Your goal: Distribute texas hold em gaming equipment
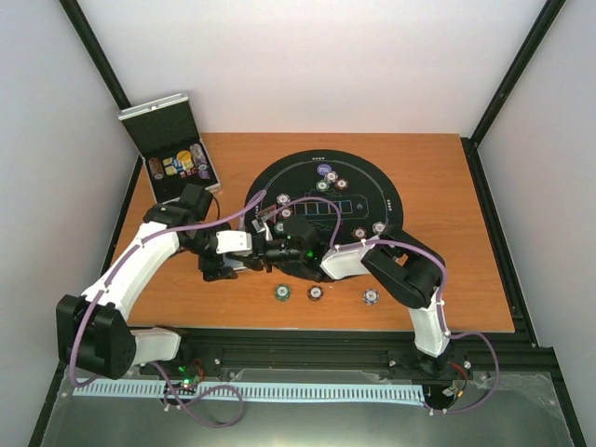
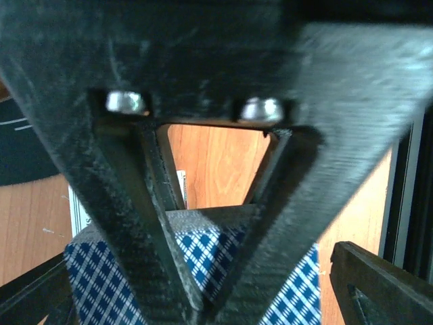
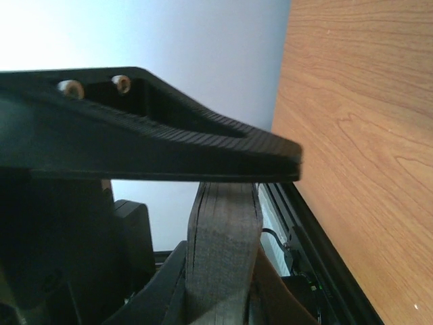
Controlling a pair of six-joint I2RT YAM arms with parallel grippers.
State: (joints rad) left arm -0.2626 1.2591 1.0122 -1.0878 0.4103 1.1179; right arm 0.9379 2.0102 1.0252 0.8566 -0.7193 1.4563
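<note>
My right gripper [image 1: 282, 248] is shut on the deck of blue-checked cards [image 2: 211, 252], holding it off the table by two opposite edges. In the right wrist view the deck [image 3: 223, 257] shows edge-on under the upper finger [image 3: 203, 150]. My left gripper [image 2: 203, 309] has its fingers open at the deck. In the top view both grippers meet left of centre and hide the deck. A green chip [image 1: 282, 291], a maroon chip [image 1: 316, 292] and a purple-white chip [image 1: 371, 297] lie near the front edge.
A round black poker mat [image 1: 372, 182] lies at the back centre with several chips [image 1: 331, 179] on it. An open chip case [image 1: 166, 126] stands at the back left corner. Black frame rails run along the table's front and sides.
</note>
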